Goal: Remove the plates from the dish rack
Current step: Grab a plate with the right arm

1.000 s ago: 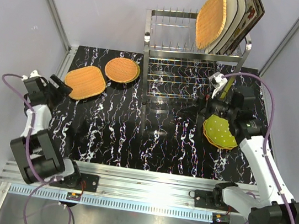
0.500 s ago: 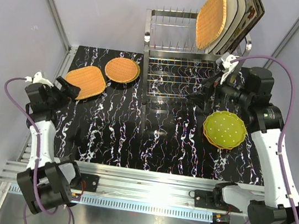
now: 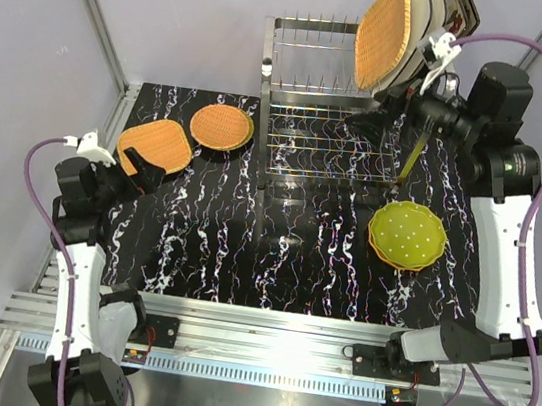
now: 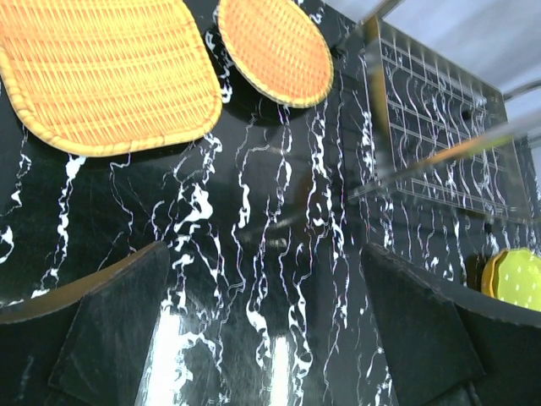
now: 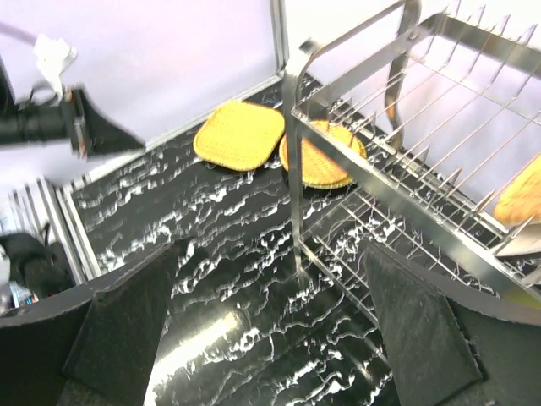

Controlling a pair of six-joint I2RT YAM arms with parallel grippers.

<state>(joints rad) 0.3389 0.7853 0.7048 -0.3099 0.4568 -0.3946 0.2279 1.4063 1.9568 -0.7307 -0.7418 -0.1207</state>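
The steel dish rack stands at the table's back. An orange woven plate and cream plates behind it stand upright in its top right prongs. A squarish orange woven plate and a round one lie at the left. A lime-green dotted plate lies at the right. My right gripper is open and empty, raised beside the rack's right end. My left gripper is open and empty, raised at the near side of the squarish plate. The rack also shows in the right wrist view.
The black marbled table top lies between the arms. Grey walls and metal frame posts close the sides and back. A rail runs along the near edge.
My right arm has risen up to the rack's top right. My left arm has risen and moved slightly to the right.
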